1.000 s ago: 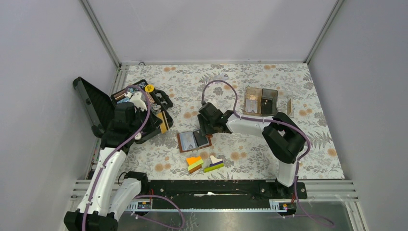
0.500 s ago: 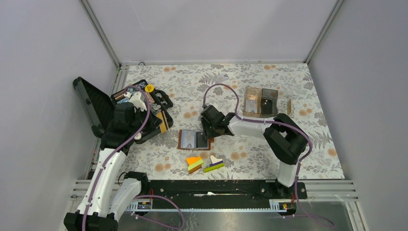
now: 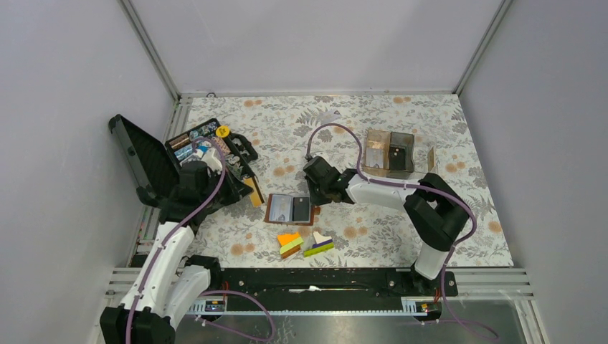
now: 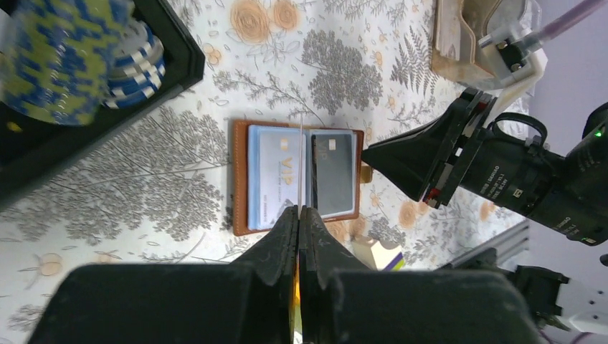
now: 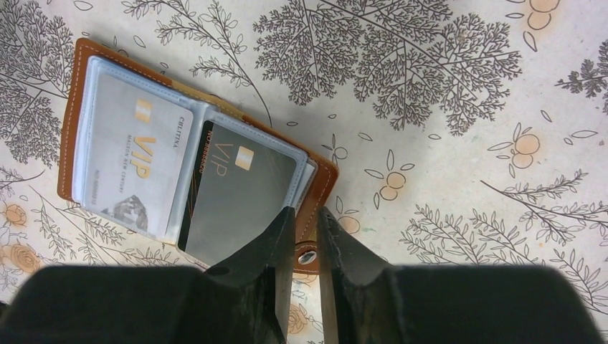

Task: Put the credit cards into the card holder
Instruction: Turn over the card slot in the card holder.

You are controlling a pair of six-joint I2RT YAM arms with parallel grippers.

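The brown card holder [image 3: 290, 209] lies open on the floral table, with a light grey VIP card [image 5: 136, 168] and a dark VIP card [image 5: 236, 197] in its clear slots. My left gripper [image 3: 245, 188] is shut on a tan card [image 3: 254, 191], held on edge just left of the holder. In the left wrist view that card [image 4: 301, 154] shows as a thin line above the holder [image 4: 240, 179], gripped at the left gripper [image 4: 299, 209]. My right gripper [image 3: 316, 198] is at the holder's right edge. Its jaws [image 5: 302, 213] are slightly open at the leather snap tab [image 5: 307, 256].
An open black tool case [image 3: 215, 154] with its lid [image 3: 140, 158] raised stands at the back left, holding poker chips [image 4: 79, 57]. Orange, green and purple blocks [image 3: 305, 244] lie just in front of the holder. Clear and brown compartment boxes [image 3: 389, 152] stand at the back right.
My left gripper has moved the tan card slightly right, towards the holder. My right gripper has shifted slightly right, and the holder has turned from tilted to square.
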